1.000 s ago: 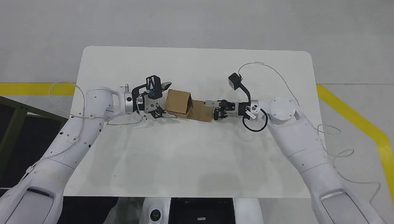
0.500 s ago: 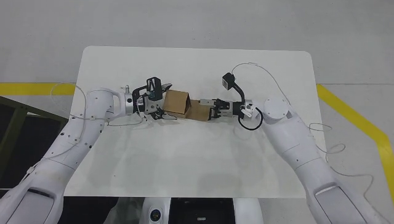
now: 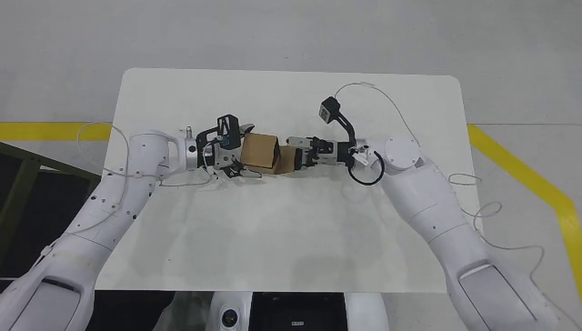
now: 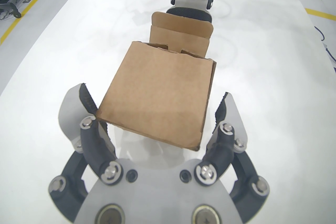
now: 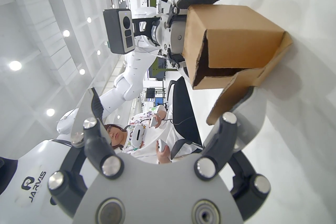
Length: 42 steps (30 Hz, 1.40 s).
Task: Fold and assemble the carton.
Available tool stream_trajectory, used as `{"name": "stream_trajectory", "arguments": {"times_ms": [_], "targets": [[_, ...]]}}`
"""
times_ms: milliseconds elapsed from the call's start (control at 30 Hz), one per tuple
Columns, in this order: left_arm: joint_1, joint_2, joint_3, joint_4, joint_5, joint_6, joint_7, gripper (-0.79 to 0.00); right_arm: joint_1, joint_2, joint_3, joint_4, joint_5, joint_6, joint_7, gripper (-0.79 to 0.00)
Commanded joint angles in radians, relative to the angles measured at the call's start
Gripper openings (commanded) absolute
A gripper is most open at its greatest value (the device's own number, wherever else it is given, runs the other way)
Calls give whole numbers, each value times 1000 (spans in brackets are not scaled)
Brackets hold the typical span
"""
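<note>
A brown carton (image 3: 262,151) lies on its side in the middle of the white table (image 3: 273,258). My left gripper (image 4: 153,99) stands open around the carton's closed end; one finger touches a corner, the other stands slightly off the side wall. At the opposite end an end flap (image 5: 236,93) hangs half folded beside the dark opening. My right gripper (image 5: 170,96) is open wide, with its table-side finger (image 5: 249,107) against the flap's outer face. In the top view the right gripper (image 3: 298,154) meets the carton from the right.
The right arm's white cable (image 3: 382,95) loops over the back of the table. Yellow floor tape (image 3: 518,163) runs along both sides of the table. Bare tabletop lies in front of and behind the carton.
The right arm has moved left toward the carton's open end, and the flap has folded closer to the box. The left arm and the carton body have stayed put.
</note>
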Motion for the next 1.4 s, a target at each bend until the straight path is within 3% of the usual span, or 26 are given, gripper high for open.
{"name": "stream_trajectory", "arguments": {"times_ms": [0,267,367,533,800,1367], "targets": [[-1,0,2,0,1,0,2,0,10,-6,-12,5,3,-3,3,0],[-4,2,8,2,4,0,10,0,54,-34,-71,38,-37,-7,-21,0],[-5,2,10,3,4,0,13,0,68,-41,-81,56,-52,-13,-31,-206],[-6,4,10,4,7,0,17,0,83,-44,-85,93,-92,-13,-62,-394],[-4,6,2,-4,25,6,7,0,85,-40,-86,104,-165,2,-88,-434],[3,6,-7,-12,43,4,10,0,63,-36,-52,108,-137,0,-81,-508]]}}
